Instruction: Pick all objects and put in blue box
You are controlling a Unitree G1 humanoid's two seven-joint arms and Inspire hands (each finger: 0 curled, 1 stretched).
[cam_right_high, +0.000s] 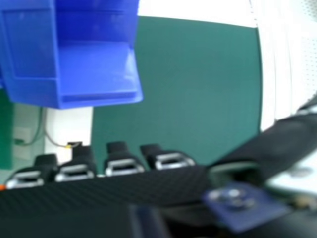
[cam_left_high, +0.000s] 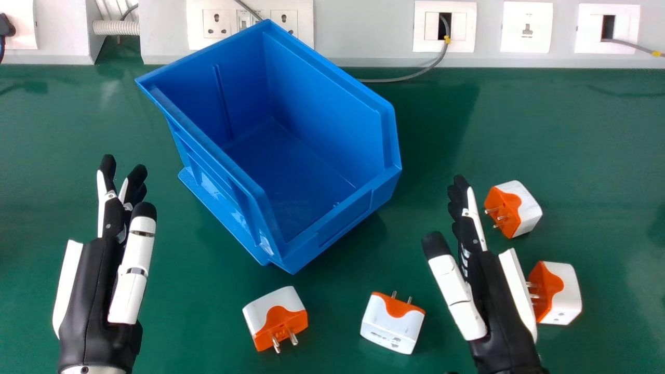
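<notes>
In the head view, taking the blue box (cam_left_high: 345, 215) as clock centre on the desk (cam_left_high: 597, 124), a first adapter (cam_left_high: 275, 314) sits at six o'clock, a second adapter (cam_left_high: 392, 324) at five, a third adapter (cam_left_high: 513, 208) just past three, a fourth adapter (cam_left_high: 561, 293) at four. None is boxed, so all four picks seem left. The left hand (cam_left_high: 93, 291) at eight and right hand (cam_left_high: 496, 306) at four are open, holding nothing

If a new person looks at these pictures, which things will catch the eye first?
Probably the large blue box, set at an angle near the middle of the green table. Next, the four orange-and-white plug adapters: two in front of the box, two beside the right hand.
</notes>
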